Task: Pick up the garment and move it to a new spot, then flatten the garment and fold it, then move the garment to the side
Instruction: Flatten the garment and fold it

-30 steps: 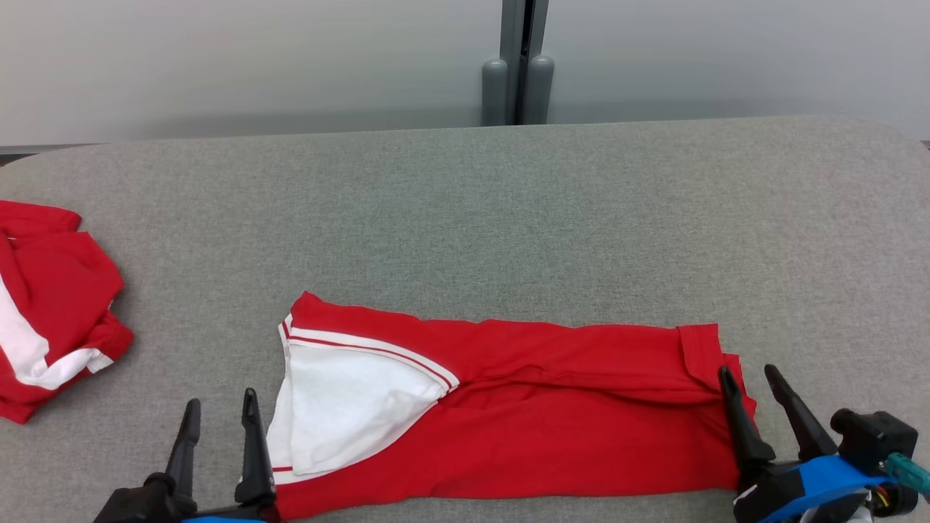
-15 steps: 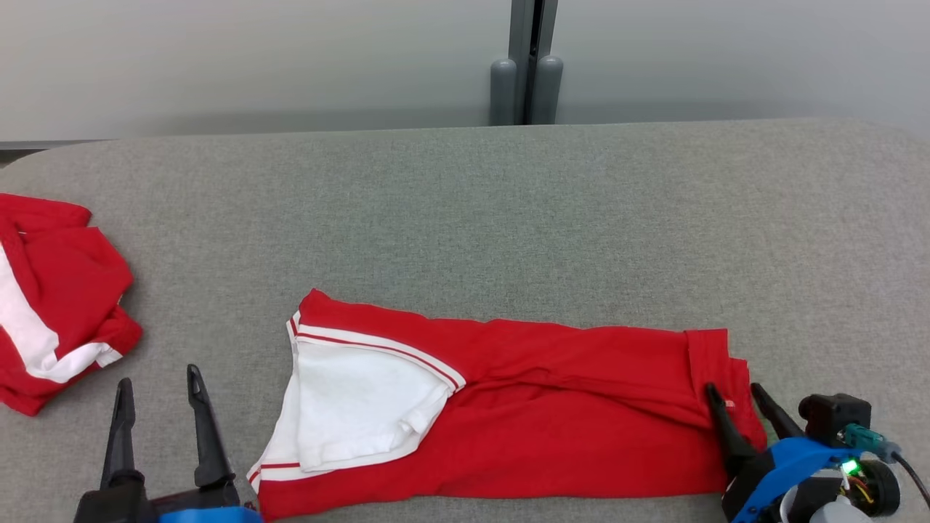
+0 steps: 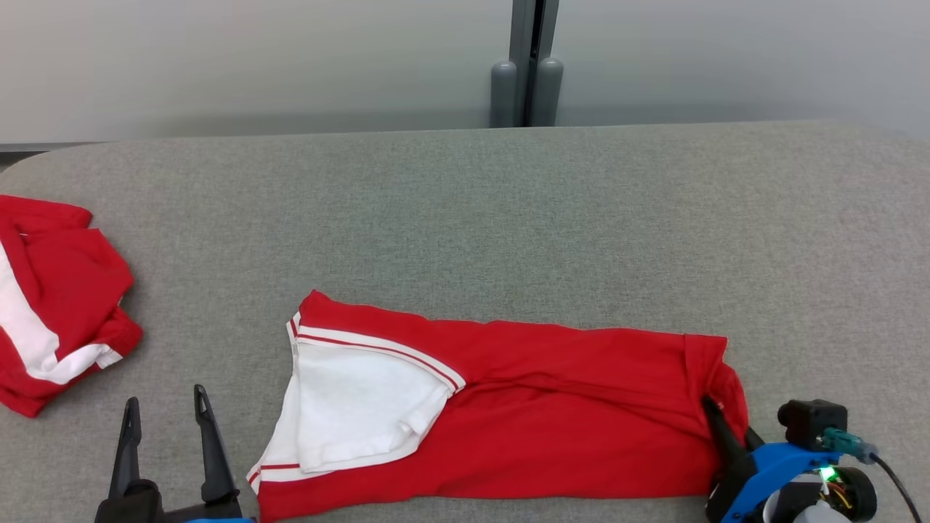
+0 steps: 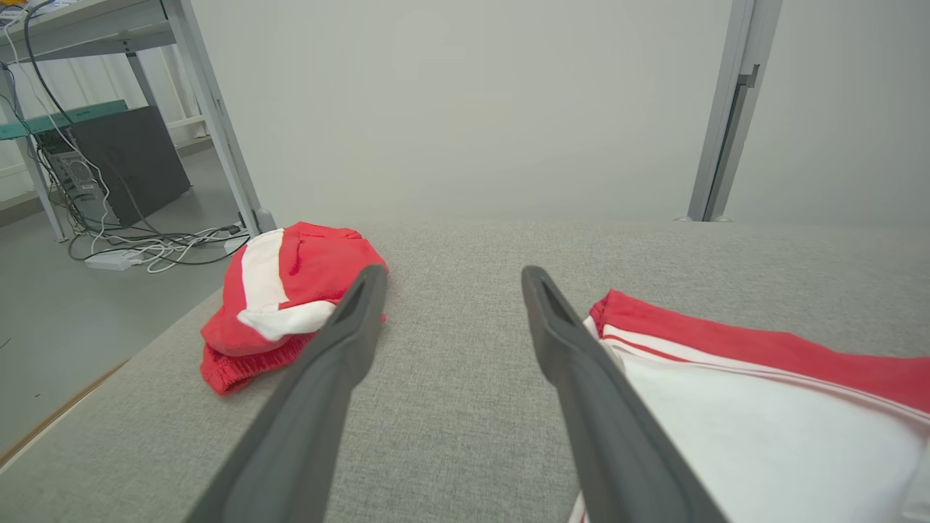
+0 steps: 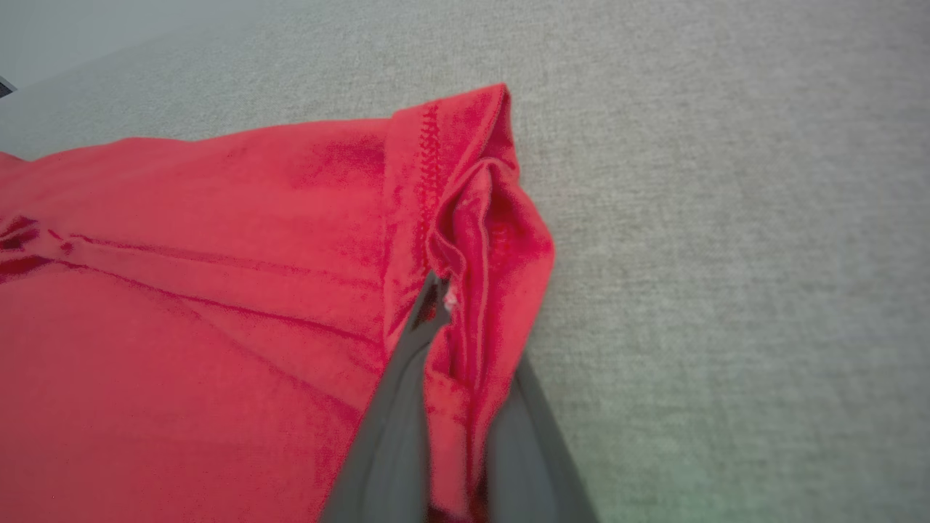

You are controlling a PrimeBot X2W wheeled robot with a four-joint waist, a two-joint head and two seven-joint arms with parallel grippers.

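I have the grey padded table (image 3: 508,218) across the head view. The red garment (image 3: 581,414) lies along its near edge, folded into a long band, with a white panel (image 3: 356,407) trimmed in red stripes turned up at its left end. A second red and white garment (image 3: 58,305) sits bunched at the table's far left, well apart from the first.

My right gripper (image 3: 726,425) is at the band's right end, on the hem. In the right wrist view its two dark fingers (image 5: 396,421) are drawn close together, with a ridge of the red hem (image 5: 487,240) pinched up between them. The cloth puckers above the tips and partly covers the right-hand finger.

My left gripper (image 3: 166,398) hovers over bare table just left of the white panel, its fingers (image 4: 327,378) spread wide and holding nothing. In the left wrist view one finger overlaps the panel's edge, but it does not touch it.
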